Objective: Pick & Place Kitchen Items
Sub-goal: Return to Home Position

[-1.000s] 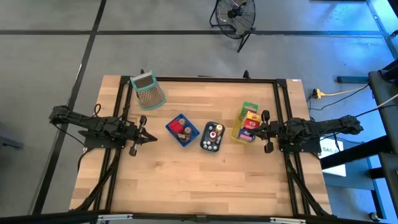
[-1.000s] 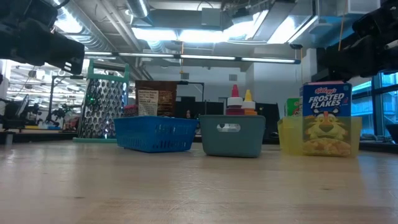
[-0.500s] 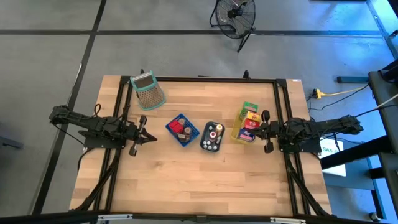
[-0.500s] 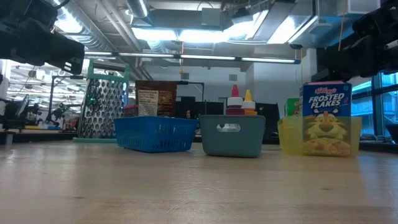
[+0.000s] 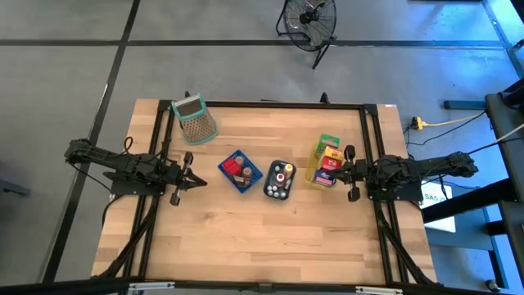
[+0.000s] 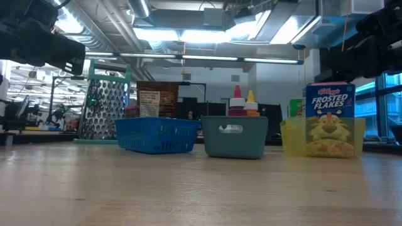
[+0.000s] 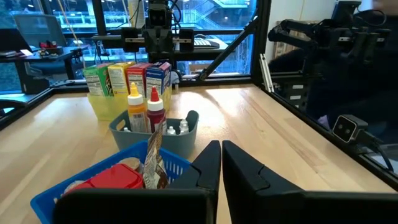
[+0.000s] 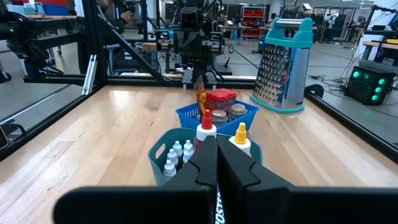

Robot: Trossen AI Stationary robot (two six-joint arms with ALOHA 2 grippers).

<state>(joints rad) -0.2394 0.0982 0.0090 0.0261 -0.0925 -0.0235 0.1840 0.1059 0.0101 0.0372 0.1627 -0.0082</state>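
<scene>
Basket (image 5: 240, 172): blue, lattice walls.
Bin (image 6: 234, 141): grey-teal, plain.
Tray (image 6: 291, 139): translucent yellow.
Grater (image 5: 195, 120): teal frame, perforated metal.
Cereal box (image 6: 330, 119): blue, white lettering.
Red bottle (image 7: 155, 117): white cap.
Yellow bottle (image 7: 135, 112): white cap.
Table (image 5: 246, 238): pale wood grain.

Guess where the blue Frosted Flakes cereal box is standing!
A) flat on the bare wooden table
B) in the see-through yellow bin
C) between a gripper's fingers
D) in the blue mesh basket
B: the blue Frosted Flakes cereal box stands upright inside the see-through yellow bin, with other small boxes beside it.
</scene>
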